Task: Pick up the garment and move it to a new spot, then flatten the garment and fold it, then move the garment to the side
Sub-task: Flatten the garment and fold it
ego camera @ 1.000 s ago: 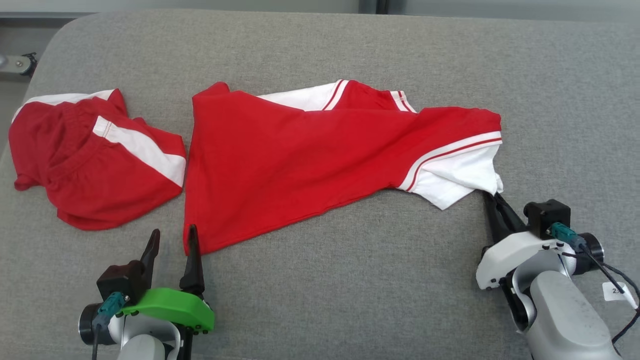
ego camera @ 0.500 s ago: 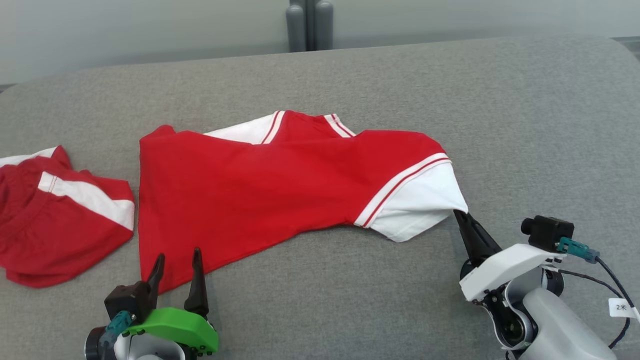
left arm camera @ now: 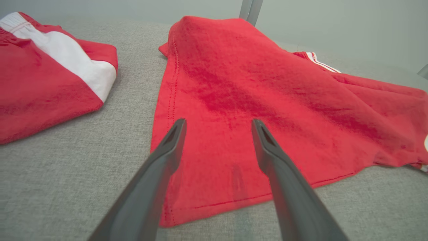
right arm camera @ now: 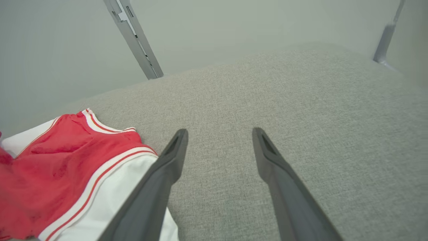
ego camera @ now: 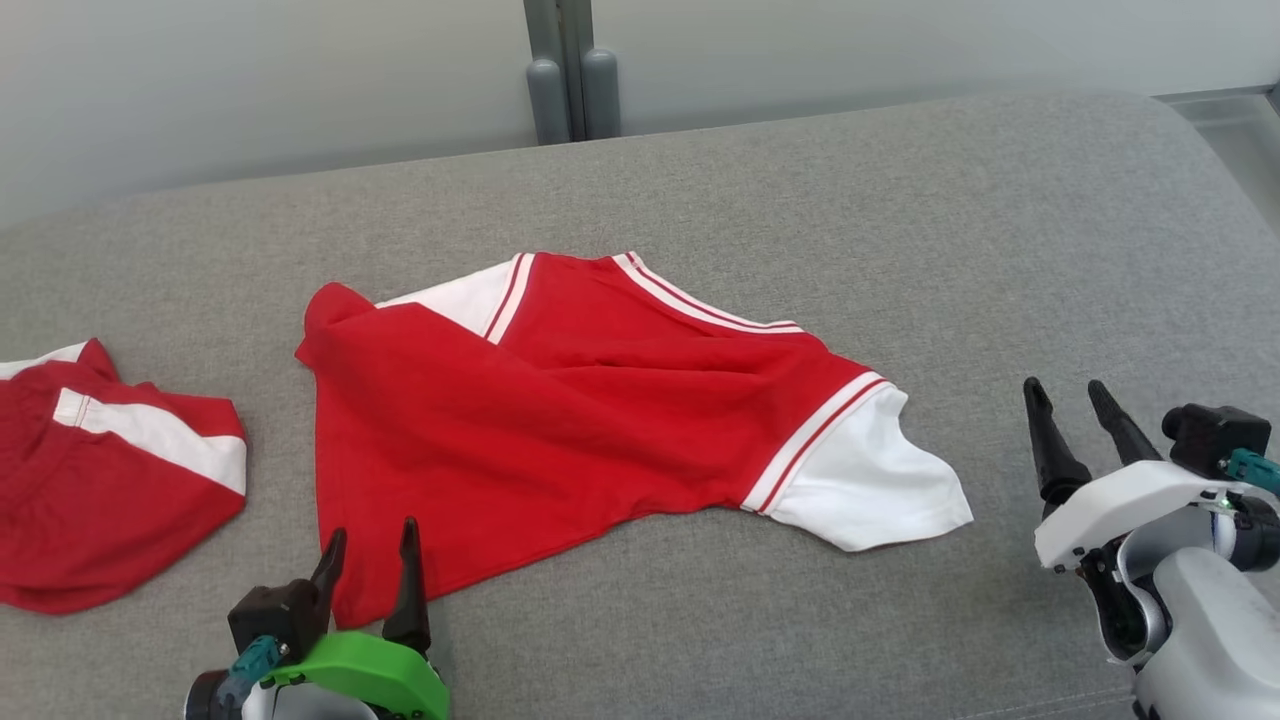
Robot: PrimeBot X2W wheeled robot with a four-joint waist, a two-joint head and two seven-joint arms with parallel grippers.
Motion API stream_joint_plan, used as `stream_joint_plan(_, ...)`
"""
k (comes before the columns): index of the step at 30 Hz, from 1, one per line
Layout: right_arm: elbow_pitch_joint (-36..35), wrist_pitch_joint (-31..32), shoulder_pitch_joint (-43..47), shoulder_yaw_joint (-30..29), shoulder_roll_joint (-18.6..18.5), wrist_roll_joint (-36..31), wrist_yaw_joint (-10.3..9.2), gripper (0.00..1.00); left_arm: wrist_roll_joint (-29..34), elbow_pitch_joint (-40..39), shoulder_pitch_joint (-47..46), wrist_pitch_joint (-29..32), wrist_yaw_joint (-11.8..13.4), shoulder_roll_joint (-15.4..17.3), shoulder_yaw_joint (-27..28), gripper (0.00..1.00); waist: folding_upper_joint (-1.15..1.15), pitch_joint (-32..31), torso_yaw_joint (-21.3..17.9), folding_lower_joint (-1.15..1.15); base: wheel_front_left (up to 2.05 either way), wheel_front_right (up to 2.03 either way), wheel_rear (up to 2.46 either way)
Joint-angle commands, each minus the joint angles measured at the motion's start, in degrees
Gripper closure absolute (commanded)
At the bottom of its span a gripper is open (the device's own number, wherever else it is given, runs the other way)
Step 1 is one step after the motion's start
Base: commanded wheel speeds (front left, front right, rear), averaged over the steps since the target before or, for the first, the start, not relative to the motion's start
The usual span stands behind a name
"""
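Right end effector (ego camera: 1063,392) open by the shirt's (ego camera: 560,420) sleeve (ego camera: 870,485), left end effector (ego camera: 373,530) open over the hem (left arm camera: 217,202); flattening probably, regrip and tug next.

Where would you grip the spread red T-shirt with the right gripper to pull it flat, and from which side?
Probably the white sleeve of the red T-shirt, at its outer hem corner, approached low from the robot's right. That corner juts toward the open right gripper and lies thin on the grey cushion, while the red body beside it is wrinkled.
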Motion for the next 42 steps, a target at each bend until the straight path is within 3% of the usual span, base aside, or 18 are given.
stream_joint_plan(1, -0.47, -0.20, 1.15, -2.69, 2.44, -3.83, 0.02, 0.00, 0.16, 0.05, 0.56, 0.02, 0.15, 0.23, 0.04, 0.00, 0.00, 0.22, 1.08, 0.00, 0.00, 0.00, 0.00)
stream_joint_plan(6, -2.10, -0.23, 1.65, -4.61, 4.60, -9.14, -0.02, 0.00, 0.29, -0.01, 0.47, 0.02, 0.09, 0.22, -0.16, 0.00, 0.00, 0.40, 2.81, 0.00, 0.00, 0.00, 0.00)
stream_joint_plan(18, 3.35, -0.23, -8.23, 4.22, 4.27, -13.59, -0.02, 0.00, 0.44, -1.54, -2.17, 0.02, -0.66, 0.22, -2.07, 0.00, 0.00, 4.18, 9.46, 0.00, 0.00, 0.00, 0.00)
stream_joint_plan(30, 12.98, 1.45, -24.07, 17.84, 0.46, -10.12, -0.02, 0.00, -1.66, -3.57, -5.51, 0.02, -0.34, 0.21, -5.10, 0.00, 0.00, 10.31, 17.91, 0.00, 0.00, 0.00, 0.00)
stream_joint_plan(42, 24.33, 4.60, -36.38, 24.60, -0.66, -7.25, -0.02, 0.00, -4.71, -6.54, -8.51, 0.02, 0.02, 0.18, -10.34, 0.00, 0.00, 17.04, 25.69, 0.00, 0.00, 0.00, 0.00)
